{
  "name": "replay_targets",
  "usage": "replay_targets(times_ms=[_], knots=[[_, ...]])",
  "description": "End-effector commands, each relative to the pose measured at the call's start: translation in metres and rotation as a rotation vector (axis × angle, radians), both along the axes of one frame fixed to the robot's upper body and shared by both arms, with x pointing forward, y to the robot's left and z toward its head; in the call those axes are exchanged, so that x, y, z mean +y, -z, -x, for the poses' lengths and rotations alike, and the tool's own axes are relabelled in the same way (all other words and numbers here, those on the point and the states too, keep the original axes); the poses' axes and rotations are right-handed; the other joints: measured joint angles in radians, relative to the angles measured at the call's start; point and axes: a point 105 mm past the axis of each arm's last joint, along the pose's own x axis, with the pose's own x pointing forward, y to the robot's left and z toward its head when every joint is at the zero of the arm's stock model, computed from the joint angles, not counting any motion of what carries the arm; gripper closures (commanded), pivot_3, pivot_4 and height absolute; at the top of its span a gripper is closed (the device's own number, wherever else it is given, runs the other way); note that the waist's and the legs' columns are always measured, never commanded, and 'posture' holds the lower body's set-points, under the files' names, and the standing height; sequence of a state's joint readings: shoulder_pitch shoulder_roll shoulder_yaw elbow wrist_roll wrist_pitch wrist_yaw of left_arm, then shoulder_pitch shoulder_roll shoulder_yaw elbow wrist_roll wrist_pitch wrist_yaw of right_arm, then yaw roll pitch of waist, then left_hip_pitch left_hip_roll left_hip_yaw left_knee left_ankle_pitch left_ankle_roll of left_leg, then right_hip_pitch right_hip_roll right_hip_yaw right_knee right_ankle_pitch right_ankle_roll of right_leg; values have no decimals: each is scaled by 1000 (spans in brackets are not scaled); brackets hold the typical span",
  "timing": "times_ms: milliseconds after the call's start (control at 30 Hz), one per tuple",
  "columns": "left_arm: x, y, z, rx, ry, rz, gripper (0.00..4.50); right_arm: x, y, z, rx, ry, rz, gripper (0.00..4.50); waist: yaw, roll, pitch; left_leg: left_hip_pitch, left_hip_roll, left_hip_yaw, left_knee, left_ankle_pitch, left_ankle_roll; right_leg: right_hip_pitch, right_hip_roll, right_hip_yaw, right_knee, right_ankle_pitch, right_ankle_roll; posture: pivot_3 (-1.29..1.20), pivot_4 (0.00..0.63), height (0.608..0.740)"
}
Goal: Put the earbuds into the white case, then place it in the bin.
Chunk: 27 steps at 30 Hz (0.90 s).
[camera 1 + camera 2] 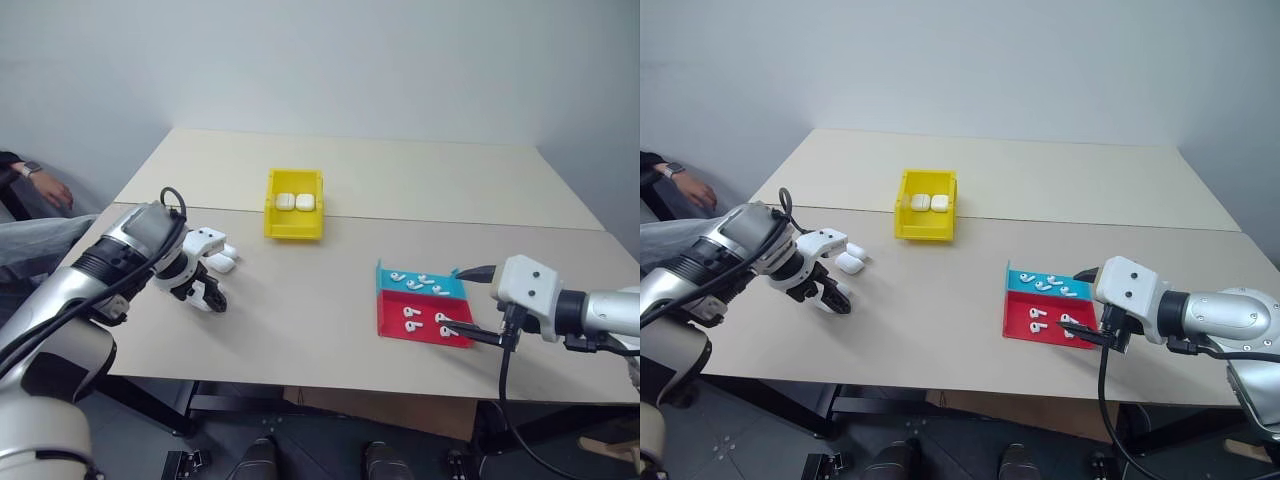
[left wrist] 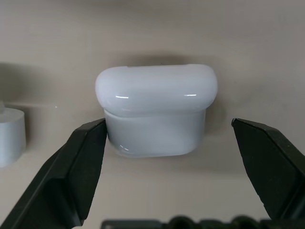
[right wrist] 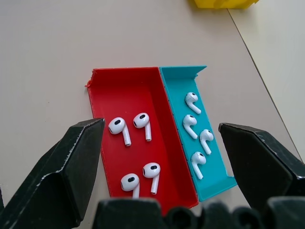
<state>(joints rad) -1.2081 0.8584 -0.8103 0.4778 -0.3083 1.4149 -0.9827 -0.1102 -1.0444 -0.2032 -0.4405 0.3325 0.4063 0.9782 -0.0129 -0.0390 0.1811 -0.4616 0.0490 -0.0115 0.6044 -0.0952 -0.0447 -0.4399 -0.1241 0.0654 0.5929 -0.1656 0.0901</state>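
Between the spread left tool [image 2: 167, 157] fingers lies the white case [image 2: 156, 109].

We are holding the left arm bent out over the left side, its wrist pitched steeply downward. Its black two-fingered left gripper [image 1: 212, 297] is standing with jaws spread wide, nothing clamped. We are extending the right arm low from the right, its black two-fingered right gripper [image 1: 468, 303] pointing leftward and slightly down, fingers [image 3: 62, 176] parted, empty.
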Motion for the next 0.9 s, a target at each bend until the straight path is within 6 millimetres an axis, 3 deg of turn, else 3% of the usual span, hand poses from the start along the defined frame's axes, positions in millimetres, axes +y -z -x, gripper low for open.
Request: replay_targets(times_ms=[33, 333, 433, 567, 733, 900], knots=[[11, 2, 0, -11, 6, -51, 0, 3, -7, -1, -41, -2, 5, 29, -2, 0, 0, 0, 0, 0, 1, 0, 0, 0, 0, 0, 0, 0, 0, 0, 150, 740], [11, 5, -1, -6, 12, -63, 0, 3, -6, -1, -51, 8, 6, 29, -2, 0, 0, 0, 0, 0, 2, 0, 0, 1, 0, 0, 0, 0, 0, 0, 150, 740], [11, 6, -2, -9, 13, -64, 600, 2, -4, -1, -51, 11, 13, 0, -2, 0, 0, 0, 0, 0, 2, 0, 0, 1, 0, 0, 0, 0, 0, 0, 150, 740], [10, 5, -2, -2, 22, -62, 1777, 2, -4, -1, -51, 10, 16, 0, -2, 0, 0, 0, 0, 0, 2, 0, 0, 1, 0, 0, 0, 0, 0, 0, 150, 740], [10, 3, -3, -25, 43, -66, 1777, 2, -5, -2, -56, 12, 16, 0, -2, 0, 0, 0, 0, 0, 2, 0, 0, 1, 0, 0, 0, 0, 0, 0, 150, 740], [4, -21, -3, -133, 109, -61, 1777, 2, -9, -3, -74, 10, 27, 0, -2, 0, 0, 0, 0, 0, 2, 0, 0, 1, 0, 0, 0, 0, 0, 0, 150, 740]])
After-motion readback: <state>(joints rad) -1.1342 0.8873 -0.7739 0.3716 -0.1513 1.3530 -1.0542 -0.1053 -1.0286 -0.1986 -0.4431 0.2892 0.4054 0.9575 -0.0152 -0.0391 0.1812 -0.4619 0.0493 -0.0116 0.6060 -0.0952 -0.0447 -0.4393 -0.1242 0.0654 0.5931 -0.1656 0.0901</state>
